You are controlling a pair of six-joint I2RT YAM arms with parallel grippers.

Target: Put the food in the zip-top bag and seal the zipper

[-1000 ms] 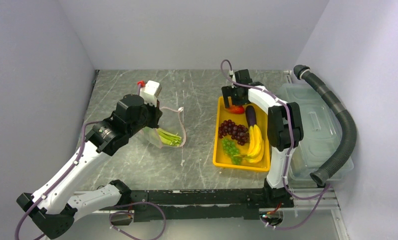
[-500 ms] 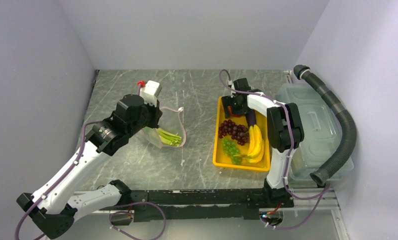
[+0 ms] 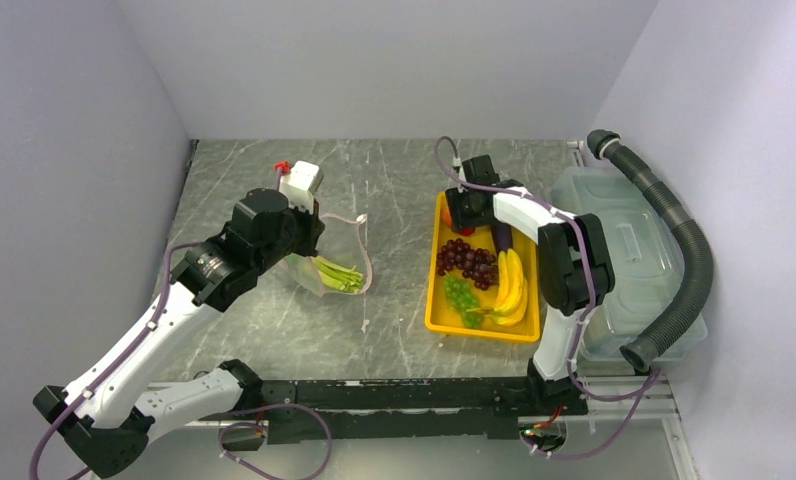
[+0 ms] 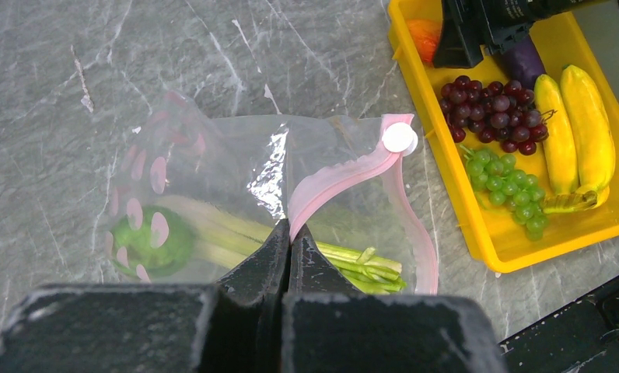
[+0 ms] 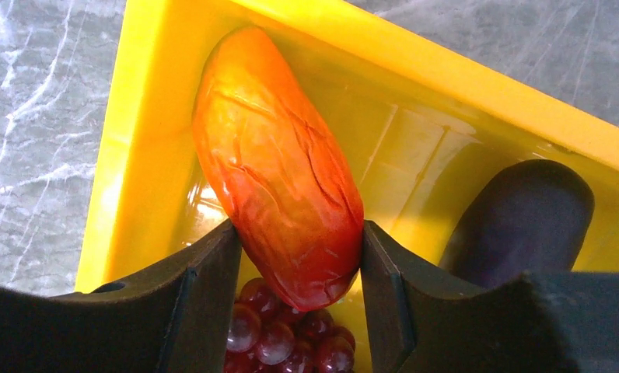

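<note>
Mid-pick, with right tool clamped on orange piece in tray's far corner and left tool pinched shut on mouth of bag on table; next, open right tool again.

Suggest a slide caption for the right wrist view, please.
Right hand grips a glossy orange-red oblong toy food in the yellow plastic tray.

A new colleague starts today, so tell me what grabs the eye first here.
The yellow tray right of centre, holding purple grapes, green grapes and bananas, stands out. At its far left corner the right arm's fingers clamp an orange-red piece. Left of it, the left arm's fingers pinch the pink zipper of the zip-top bag, celery inside.
</note>
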